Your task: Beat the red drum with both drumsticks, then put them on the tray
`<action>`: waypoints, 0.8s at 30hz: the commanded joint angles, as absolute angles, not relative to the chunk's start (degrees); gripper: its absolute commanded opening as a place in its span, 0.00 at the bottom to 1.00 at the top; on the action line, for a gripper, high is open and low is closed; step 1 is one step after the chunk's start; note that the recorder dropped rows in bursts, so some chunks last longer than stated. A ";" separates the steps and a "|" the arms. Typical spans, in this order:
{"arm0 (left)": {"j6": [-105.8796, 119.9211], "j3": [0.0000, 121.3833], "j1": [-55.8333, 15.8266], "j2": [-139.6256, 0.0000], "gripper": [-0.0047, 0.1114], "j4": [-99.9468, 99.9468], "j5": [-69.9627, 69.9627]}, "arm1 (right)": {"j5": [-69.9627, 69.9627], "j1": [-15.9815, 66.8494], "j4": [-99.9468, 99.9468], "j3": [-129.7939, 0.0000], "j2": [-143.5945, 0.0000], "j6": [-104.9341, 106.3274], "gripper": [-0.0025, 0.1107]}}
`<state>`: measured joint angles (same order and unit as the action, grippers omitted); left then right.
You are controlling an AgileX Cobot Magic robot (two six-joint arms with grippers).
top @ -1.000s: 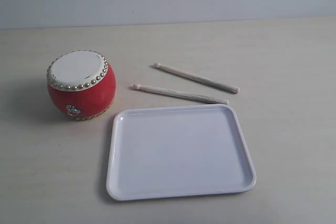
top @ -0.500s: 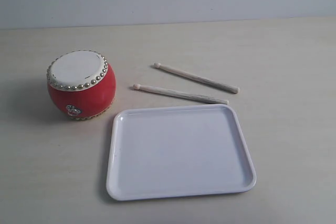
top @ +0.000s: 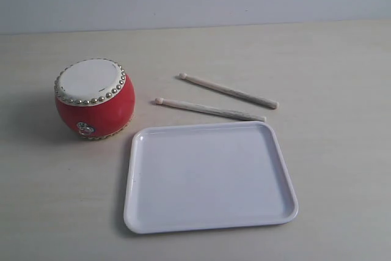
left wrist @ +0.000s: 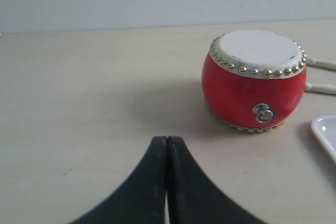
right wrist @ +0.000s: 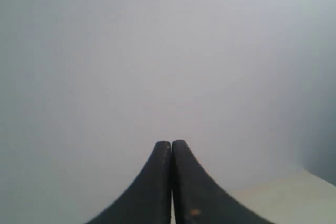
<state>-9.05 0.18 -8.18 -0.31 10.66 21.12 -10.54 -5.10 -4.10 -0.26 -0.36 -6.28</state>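
We list, from the tools outward:

1. Left gripper (left wrist: 167, 140): two black, matte, curved fingers pressed tip to tip, closed on nothing.
2. Right gripper (right wrist: 171, 143): same make, likewise closed and empty. Its camera faces a plain pale grey wall (right wrist: 157, 51), with one corner of the table in sight.
3. Red drum (top: 95, 99): squat, round, glossy red body, off-white skin top, rings of brass studs. It stands upright at the left of the exterior frame. The left wrist view shows its small metal ring handle (left wrist: 263, 113) plainly.
4. Upper drumstick (top: 227, 90) and lower drumstick (top: 209, 109): slim pale wood, lying apart and nearly parallel at frame centre, rounded tips toward the drum. The lower one lies just beside the tray's upper rim.
5. Tray (top: 208, 175): white, glossy, rectangular, with rounded corners and a low rim, at lower centre.
6. Table (top: 336, 65): pale, matte.

Only the exterior view shows the tray and sticks whole; the left wrist view catches one tray corner and the stick tips.
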 commanded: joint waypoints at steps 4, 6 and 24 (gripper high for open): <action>-9.26 0.00 -8.54 0.00 0.04 10.28 20.87 | -28.74 -5.37 -11.89 0.00 0.00 -10.69 0.02; -9.26 0.00 -8.54 0.00 0.04 10.28 20.87 | -30.20 -5.37 -13.46 0.00 0.00 -10.79 0.02; -9.26 0.00 -8.54 0.00 0.04 10.28 20.87 | -12.25 -5.37 -15.04 -14.65 -13.83 -31.56 0.02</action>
